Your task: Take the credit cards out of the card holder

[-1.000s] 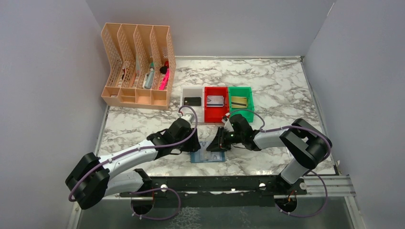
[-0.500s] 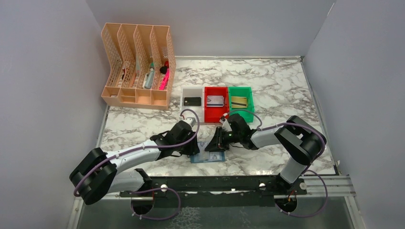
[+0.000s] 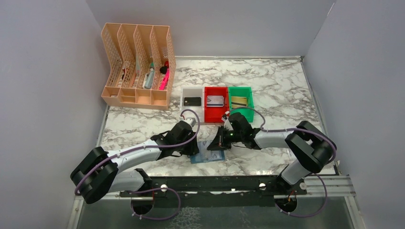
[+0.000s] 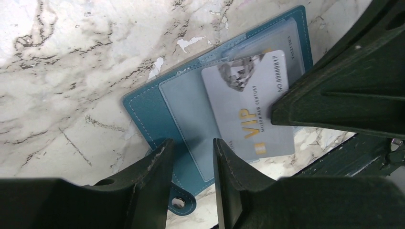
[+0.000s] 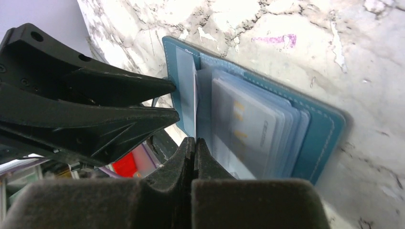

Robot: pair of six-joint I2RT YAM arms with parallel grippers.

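Right fingers (image 5: 181, 160) low, tight on credit card (image 4: 241, 107)

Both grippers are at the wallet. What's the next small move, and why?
Probably draw the right gripper slowly back, sliding the silver VIP card out of its pocket. Its jaws are shut, seemingly on that card's edge. The card sits partly out of the card holder, and the left gripper, jaws apart, sits at the holder's edge, seemingly pinning it.

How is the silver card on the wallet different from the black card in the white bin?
The silver card is pale with gold letters, the black card dark. The silver card lies askew on the blue wallet, the black card in the white bin. Both are flat rectangles.
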